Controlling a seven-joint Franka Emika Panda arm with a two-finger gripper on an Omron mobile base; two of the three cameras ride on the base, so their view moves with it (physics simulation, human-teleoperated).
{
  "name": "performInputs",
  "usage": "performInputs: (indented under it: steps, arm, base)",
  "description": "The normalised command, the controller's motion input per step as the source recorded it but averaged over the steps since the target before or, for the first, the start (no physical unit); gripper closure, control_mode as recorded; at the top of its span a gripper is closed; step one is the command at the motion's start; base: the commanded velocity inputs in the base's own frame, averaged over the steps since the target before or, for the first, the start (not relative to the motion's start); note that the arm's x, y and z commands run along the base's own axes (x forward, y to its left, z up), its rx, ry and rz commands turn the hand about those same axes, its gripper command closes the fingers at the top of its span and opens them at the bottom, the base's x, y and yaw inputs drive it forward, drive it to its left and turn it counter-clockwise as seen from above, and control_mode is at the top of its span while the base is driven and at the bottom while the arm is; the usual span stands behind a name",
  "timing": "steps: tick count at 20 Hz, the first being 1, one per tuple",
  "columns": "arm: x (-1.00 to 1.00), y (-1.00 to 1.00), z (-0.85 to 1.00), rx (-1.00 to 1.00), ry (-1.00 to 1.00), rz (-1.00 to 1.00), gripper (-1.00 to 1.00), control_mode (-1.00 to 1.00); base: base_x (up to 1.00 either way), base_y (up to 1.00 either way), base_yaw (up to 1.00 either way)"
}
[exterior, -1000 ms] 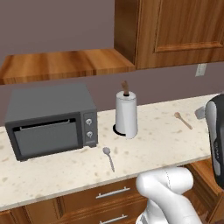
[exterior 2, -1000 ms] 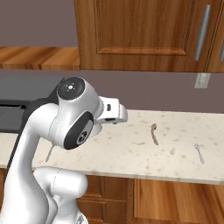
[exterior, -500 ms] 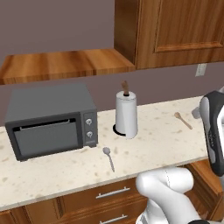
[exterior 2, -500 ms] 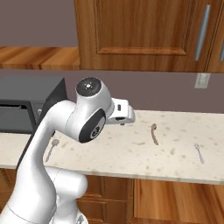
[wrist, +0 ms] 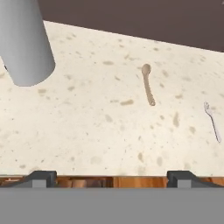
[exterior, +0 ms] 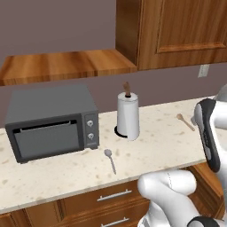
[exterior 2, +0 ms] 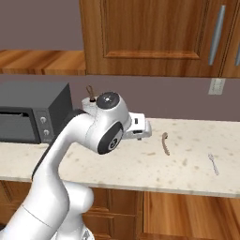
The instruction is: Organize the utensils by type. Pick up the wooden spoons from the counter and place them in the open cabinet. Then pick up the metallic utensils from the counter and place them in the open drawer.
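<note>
While the arm has swung rightward over the counter [wrist: 87, 131] during the last second, its gripper [wrist: 111, 177] hangs fully open and empty, facing the wooden spoon [wrist: 148, 84] lying flat ahead, so pickup looks about to begin.

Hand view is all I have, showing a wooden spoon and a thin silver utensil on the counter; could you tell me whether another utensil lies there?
Observer: Yes, a silver spoon lies on the counter in front of the toaster oven.
Operator: Where is it relative to the paper towel roll?
Observer: Nearer the counter's front edge than the paper towel roll, toward the oven.
Operator: And the open cabinet?
Observer: The open cabinet hangs above the toaster oven.
</note>
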Motion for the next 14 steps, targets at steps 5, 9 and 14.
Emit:
performInputs:
  steps: [5, 9, 14]
  arm:
    - [0.56, -0.27, -0.23, 0.00, 0.24, 0.00, -1.00, -1.00]
    - [0.45, -0.24, -0.28, 0.00, 0.16, 0.00, -1.00, -1.00]
    - [0.28, -0.21, -0.37, 0.00, 0.00, 0.00, -1.00, -1.00]
  base:
    - [0.00, 0.00, 0.00]
    - [0.00, 0.00, 0.00]
    - [0.00, 0.00, 0.00]
